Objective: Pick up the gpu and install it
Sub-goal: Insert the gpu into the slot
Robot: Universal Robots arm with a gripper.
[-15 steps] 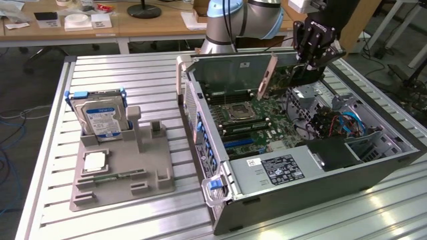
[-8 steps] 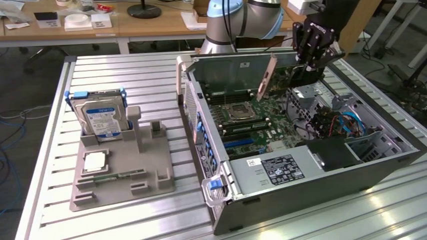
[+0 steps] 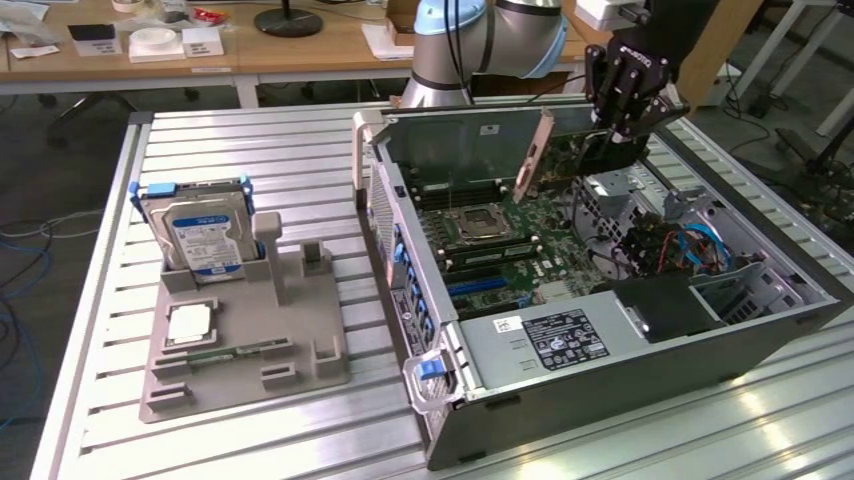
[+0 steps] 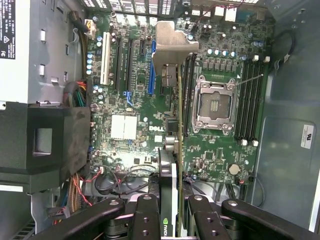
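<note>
The gripper gripped the Nvidia-marked gpu by its edge above a motherboard printed "DELL".

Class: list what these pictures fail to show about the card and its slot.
1. Wrist view: the gpu is edge-on, so its faces are unseen, and it hides the board beneath it.
2. Wrist view: the gripper is cut off by the frame edge.
3. Exterior view: the motherboard slots are too small to tell apart.

A ribbed metal counter stands before wooden desks carrying small boxes; cables trail over grey floor.
</note>
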